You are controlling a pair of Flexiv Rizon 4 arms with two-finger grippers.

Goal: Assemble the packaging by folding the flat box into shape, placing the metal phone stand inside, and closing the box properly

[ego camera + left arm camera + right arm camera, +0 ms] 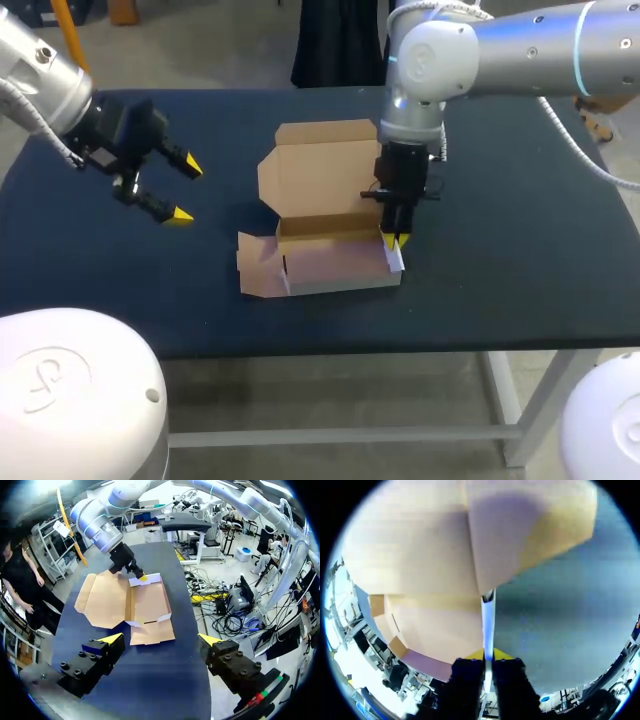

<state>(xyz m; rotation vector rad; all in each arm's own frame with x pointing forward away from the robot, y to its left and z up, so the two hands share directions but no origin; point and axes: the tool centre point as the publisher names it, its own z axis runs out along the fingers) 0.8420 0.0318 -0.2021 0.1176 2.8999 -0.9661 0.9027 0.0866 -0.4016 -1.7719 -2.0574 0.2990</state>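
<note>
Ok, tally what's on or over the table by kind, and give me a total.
Cardboard box: 1
End effectors: 2 (left end effector, right end effector)
Total: 3

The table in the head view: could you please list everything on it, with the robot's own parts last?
cardboard box: one, brown, middle of the table, partly folded, lid standing open, a flap lying flat at its left end.
table: one, dark blue top, under the box.
left gripper: one, black with yellow tips, open, over the table left of the box, apart from it.
right gripper: one, black with yellow tips, pointing down, shut on the thin wall at the box's right end.
arms: two, silver-white, left arm from the left, right arm from the right.
</note>
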